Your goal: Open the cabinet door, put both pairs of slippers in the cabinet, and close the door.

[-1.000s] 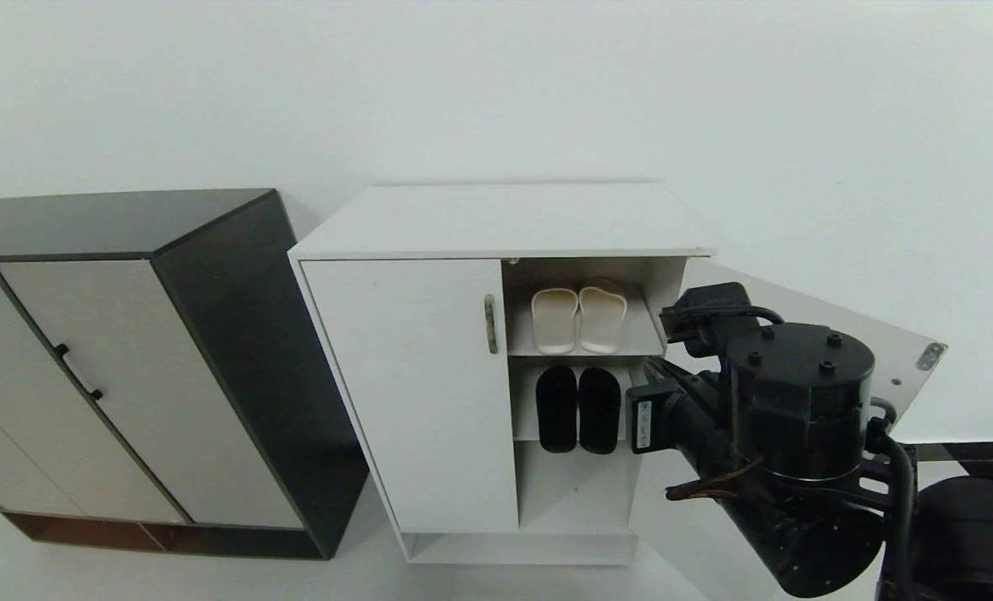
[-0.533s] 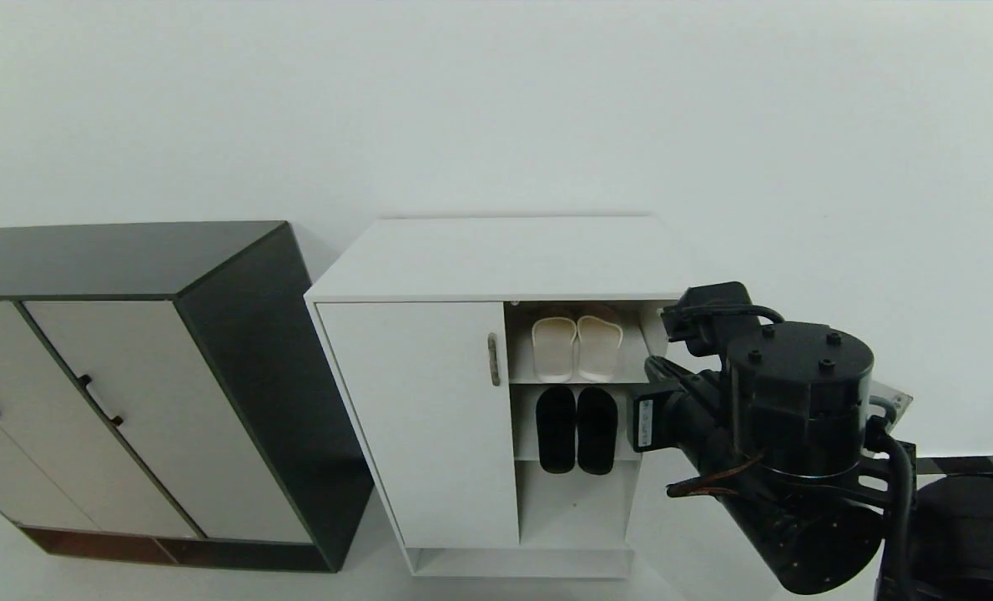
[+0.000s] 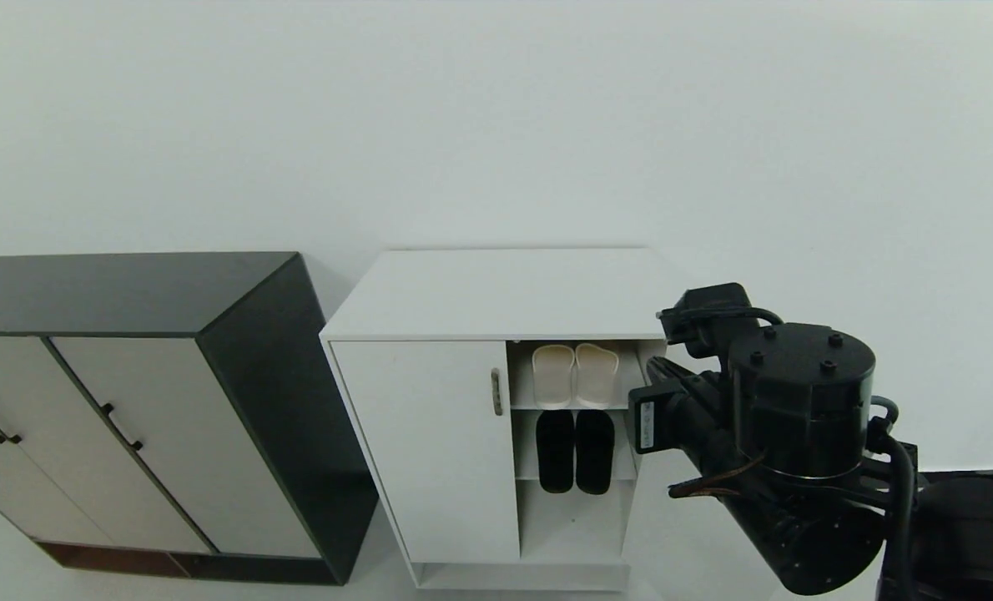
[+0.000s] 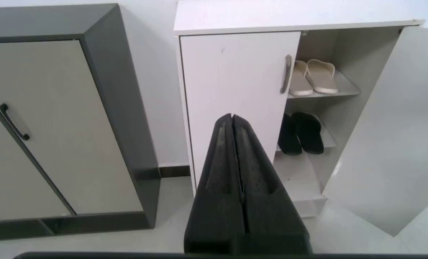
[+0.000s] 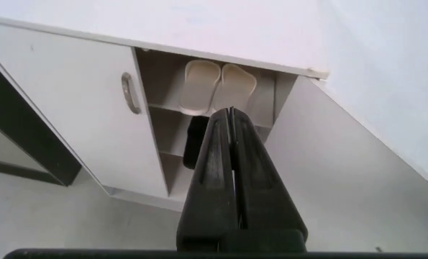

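The cabinet [image 3: 505, 292] is smooth, matt white board (its handle [image 3: 496, 391] looks metal).

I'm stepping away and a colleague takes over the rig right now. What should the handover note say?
The left gripper is shut and empty, back from the cabinet.
The right gripper is shut and empty, in front of the open compartment.
The white slippers sit on the top shelf, the black slippers on the shelf below.
Done: door opened, both pairs inside.
Left: swing the right door shut.
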